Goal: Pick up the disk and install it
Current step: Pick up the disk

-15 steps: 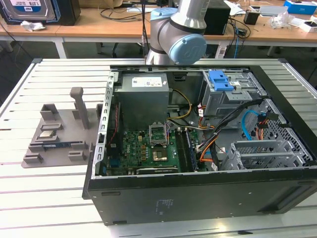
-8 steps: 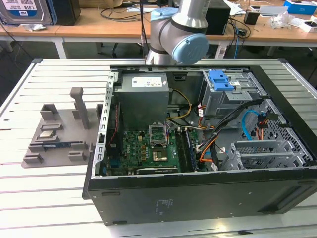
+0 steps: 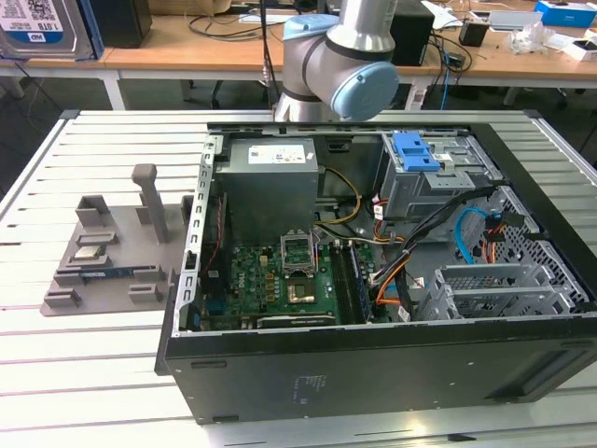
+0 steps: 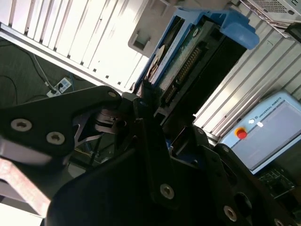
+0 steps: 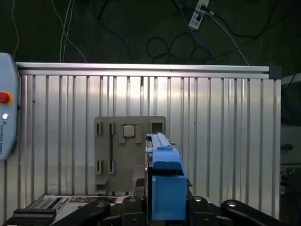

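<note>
**Fingers (image 4: pixel 151 141) clamped on the disk, held on edge above the table**

The gripper (image 5: pixel 162 206) has the disk (image 5: pixel 165 181) by its flat faces, with a black finger pressed to each side of the blue bracket. In the second wrist view the drive's connector edge points back toward the palm. The disk hangs in the air, touching nothing but the fingers. Below it lie the slatted table (image 5: pixel 225 141) and the grey fixture tray (image 5: pixel 106 160), where a small square chip (image 5: pixel 128 130) sits in its pocket. In the exterior view the arm (image 3: pixel 340 61) rises behind the open computer case (image 3: pixel 373 373). The case's drive cage (image 3: pixel 434 191) has a bare blue clip (image 3: pixel 415 151) on top.

The step in hand looks like the carry toward the case. To do it well, the grip should probably be firm enough that the smooth bracket cannot slide or twist between the pads. The disk should also be held square, since a tilted bracket would likely bind on the cage rails. The loose cables (image 3: pixel 466 233) beside the cage seem the most likely snag, so the path should pass well clear of them.
</note>
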Tool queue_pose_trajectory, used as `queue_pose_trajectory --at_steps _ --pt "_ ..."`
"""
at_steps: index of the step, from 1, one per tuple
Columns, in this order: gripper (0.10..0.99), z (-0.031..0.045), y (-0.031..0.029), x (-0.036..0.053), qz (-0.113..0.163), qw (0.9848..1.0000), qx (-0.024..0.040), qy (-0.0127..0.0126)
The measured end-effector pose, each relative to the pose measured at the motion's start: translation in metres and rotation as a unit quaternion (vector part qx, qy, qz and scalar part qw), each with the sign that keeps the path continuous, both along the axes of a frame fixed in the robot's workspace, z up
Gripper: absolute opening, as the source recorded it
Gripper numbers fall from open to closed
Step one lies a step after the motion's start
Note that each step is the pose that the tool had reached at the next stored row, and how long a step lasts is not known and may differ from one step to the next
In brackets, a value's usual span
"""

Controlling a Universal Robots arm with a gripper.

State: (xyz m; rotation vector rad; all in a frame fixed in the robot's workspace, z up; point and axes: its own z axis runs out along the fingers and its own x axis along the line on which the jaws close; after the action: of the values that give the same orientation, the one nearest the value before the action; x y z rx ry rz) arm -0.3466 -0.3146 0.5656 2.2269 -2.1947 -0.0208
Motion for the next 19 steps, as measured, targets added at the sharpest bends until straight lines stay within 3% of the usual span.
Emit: queue_pose_trajectory --at_steps 4,6,14,19 --pt "0.365 -0.0024 -0.013 0.014 0.0 1.0 0.0 0.0006" --pt "0.365 -0.005 -0.0173 0.0284 0.0 1.0 -0.0001 0.0009" --pt "0.365 -0.0141 -0.0201 0.0792 0.0 1.0 -0.0001 0.0015" --pt "0.365 -0.0216 -0.0208 0.1187 0.0 1.0 -0.0001 0.0019"
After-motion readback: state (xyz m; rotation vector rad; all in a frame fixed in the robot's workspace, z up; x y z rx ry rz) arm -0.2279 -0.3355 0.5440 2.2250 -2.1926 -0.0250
